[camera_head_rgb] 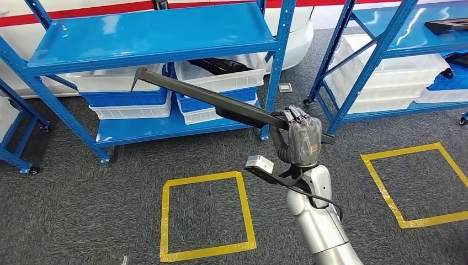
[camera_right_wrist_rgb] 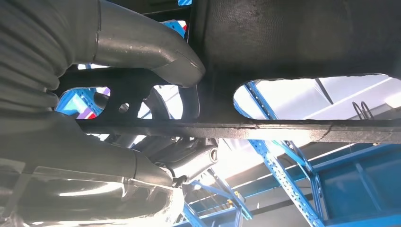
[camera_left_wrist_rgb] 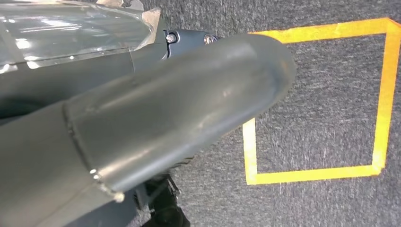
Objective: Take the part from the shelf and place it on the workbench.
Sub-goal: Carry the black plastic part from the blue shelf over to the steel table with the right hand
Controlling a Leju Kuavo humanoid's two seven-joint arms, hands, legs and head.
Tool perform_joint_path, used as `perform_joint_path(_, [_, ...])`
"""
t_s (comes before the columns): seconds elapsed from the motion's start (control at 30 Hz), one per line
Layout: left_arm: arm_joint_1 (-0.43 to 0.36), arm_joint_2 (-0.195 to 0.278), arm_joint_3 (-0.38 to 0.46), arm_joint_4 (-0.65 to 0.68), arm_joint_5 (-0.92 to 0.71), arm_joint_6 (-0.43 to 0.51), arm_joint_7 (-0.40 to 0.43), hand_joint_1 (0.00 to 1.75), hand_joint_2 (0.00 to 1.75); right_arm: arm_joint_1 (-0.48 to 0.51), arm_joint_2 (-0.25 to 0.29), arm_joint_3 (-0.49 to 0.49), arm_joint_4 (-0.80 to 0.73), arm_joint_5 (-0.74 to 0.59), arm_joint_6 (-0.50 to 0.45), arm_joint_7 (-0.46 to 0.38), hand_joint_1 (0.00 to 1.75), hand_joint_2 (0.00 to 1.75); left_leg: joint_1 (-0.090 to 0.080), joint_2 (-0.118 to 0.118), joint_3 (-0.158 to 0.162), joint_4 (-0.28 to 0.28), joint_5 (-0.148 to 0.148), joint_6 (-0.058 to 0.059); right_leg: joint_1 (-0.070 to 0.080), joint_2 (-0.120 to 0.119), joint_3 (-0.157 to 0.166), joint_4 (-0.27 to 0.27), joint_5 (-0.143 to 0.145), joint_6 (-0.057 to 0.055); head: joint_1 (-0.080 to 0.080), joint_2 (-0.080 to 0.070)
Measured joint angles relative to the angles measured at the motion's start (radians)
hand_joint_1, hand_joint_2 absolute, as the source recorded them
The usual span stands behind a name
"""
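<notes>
The part (camera_head_rgb: 221,99) is a long black bar with a bent tip at its far end. My right hand (camera_head_rgb: 301,138) grips it near one end and holds it in the air in front of the blue shelf (camera_head_rgb: 149,33), slanting up toward the left. In the right wrist view the black part (camera_right_wrist_rgb: 293,38) runs across close to the camera, with my thumb (camera_right_wrist_rgb: 142,47) pressed against it. My left hand (camera_left_wrist_rgb: 142,118) hangs above the grey carpet. Its grey thumb hides the fingers, so how they lie is unclear.
White and blue bins (camera_head_rgb: 132,96) sit under the shelf's top board; one holds another black part (camera_head_rgb: 226,65). A second blue shelf (camera_head_rgb: 386,49) stands at the right. Two yellow tape squares (camera_head_rgb: 207,215) (camera_head_rgb: 419,182) mark the carpet.
</notes>
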Motion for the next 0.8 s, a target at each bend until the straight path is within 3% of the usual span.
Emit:
perform_joint_path(0.07, [-0.002,0.001,0.002,0.000,-0.004,-0.002,0.004,0.00,0.00,-0.001,0.002,-0.007,-0.004,-0.007,-0.002,0.000,1.75,1.75,-0.006,-0.004,0.031,-0.057,0.003,0.011,0.002,0.000,-0.009,0.005,0.009,0.013,0.002,0.000])
perform_joint_path(0.17, [-0.004,0.003,0.006,0.000,-0.006,-0.004,0.007,0.00,0.00,-0.001,0.005,-0.015,-0.008,-0.013,-0.002,0.000,1.75,1.75,-0.011,-0.002,0.018,-0.065,0.022,0.037,0.002,0.000,-0.021,0.007,0.017,0.035,0.003,0.000])
perform_joint_path(0.23, [-0.007,0.003,0.009,0.000,-0.007,-0.004,0.008,0.00,0.00,-0.002,0.005,-0.021,-0.009,-0.014,-0.002,0.000,1.75,1.75,-0.008,0.002,0.002,-0.075,0.043,0.059,0.001,0.001,-0.050,0.062,-0.029,0.031,0.004,0.000])
perform_joint_path(0.3, [-0.008,0.004,0.010,0.000,-0.008,-0.003,0.010,0.00,0.00,-0.001,0.006,-0.023,-0.009,-0.019,-0.002,0.000,1.75,1.75,-0.010,0.005,-0.021,-0.075,0.062,0.069,0.001,0.002,-0.093,0.190,-0.109,0.021,0.004,0.000])
perform_joint_path(0.33, [-0.008,0.003,0.010,0.000,-0.008,-0.003,0.011,0.00,0.00,-0.001,0.006,-0.025,-0.009,-0.022,-0.002,-0.001,1.75,1.75,-0.012,0.005,-0.034,-0.075,0.071,0.069,0.001,0.002,-0.109,0.251,-0.136,0.021,0.004,0.000])
perform_joint_path(0.37, [-0.008,0.003,0.011,0.000,-0.008,-0.003,0.013,0.00,0.00,0.000,0.006,-0.026,-0.009,-0.025,-0.002,-0.001,1.75,1.75,-0.014,0.006,-0.047,-0.074,0.081,0.070,0.001,0.002,-0.110,0.287,-0.147,0.026,0.004,0.000])
perform_joint_path(0.4, [-0.008,0.003,0.012,0.000,-0.009,-0.002,0.014,0.00,0.00,0.000,0.006,-0.028,-0.009,-0.026,-0.002,-0.001,1.75,1.75,-0.015,0.006,-0.059,-0.074,0.091,0.069,0.001,0.002,-0.093,0.283,-0.140,0.034,0.004,0.000])
perform_joint_path(0.47, [-0.008,0.003,0.015,0.000,-0.010,-0.001,0.017,0.00,0.00,-0.001,0.006,-0.031,-0.009,-0.028,-0.002,-0.001,1.75,1.75,-0.016,0.005,-0.079,-0.073,0.109,0.064,0.001,0.002,-0.005,0.172,-0.103,0.045,0.004,0.000])
perform_joint_path(0.53, [-0.008,0.003,0.016,0.000,-0.011,-0.001,0.019,0.00,0.00,-0.003,0.007,-0.034,-0.011,-0.029,-0.002,-0.001,1.75,1.75,-0.019,0.005,-0.092,-0.073,0.126,0.054,0.007,0.002,0.089,0.033,-0.090,0.037,0.003,0.000])
perform_joint_path(0.57, [-0.009,0.003,0.017,0.000,-0.011,-0.001,0.019,0.00,0.00,-0.003,0.007,-0.035,-0.011,-0.030,-0.002,-0.001,1.75,1.75,-0.019,0.005,-0.094,-0.074,0.134,0.048,0.009,0.003,0.109,-0.004,-0.091,0.030,0.004,0.000])
perform_joint_path(0.67, [-0.008,0.003,0.017,0.000,-0.011,-0.001,0.021,0.00,0.00,-0.004,0.008,-0.038,-0.012,-0.031,-0.002,-0.001,1.75,1.75,-0.015,0.004,-0.100,-0.077,0.149,0.028,0.010,0.004,0.100,-0.020,-0.077,0.006,0.006,0.000])
perform_joint_path(0.7, [-0.007,0.004,0.017,0.000,-0.011,-0.001,0.021,0.00,0.00,-0.004,0.009,-0.038,-0.012,-0.031,-0.002,-0.001,1.75,1.75,-0.013,0.003,-0.107,-0.067,0.133,0.022,0.007,0.003,0.095,-0.022,-0.067,-0.005,0.005,0.000])
perform_joint_path(0.73, [-0.006,0.005,0.017,0.000,-0.011,-0.001,0.022,0.00,0.00,-0.005,0.010,-0.039,-0.012,-0.032,-0.001,-0.001,1.75,1.75,-0.012,0.002,-0.119,-0.039,0.098,0.016,0.004,0.002,0.088,-0.025,-0.055,-0.014,0.004,0.000])
perform_joint_path(0.8, [-0.005,0.006,0.017,0.000,-0.011,-0.001,0.022,0.00,0.00,-0.005,0.013,-0.040,-0.012,-0.034,-0.002,-0.003,1.75,1.75,-0.007,0.001,-0.155,0.079,-0.002,0.006,0.003,0.001,0.064,-0.023,-0.034,-0.023,0.002,0.000])
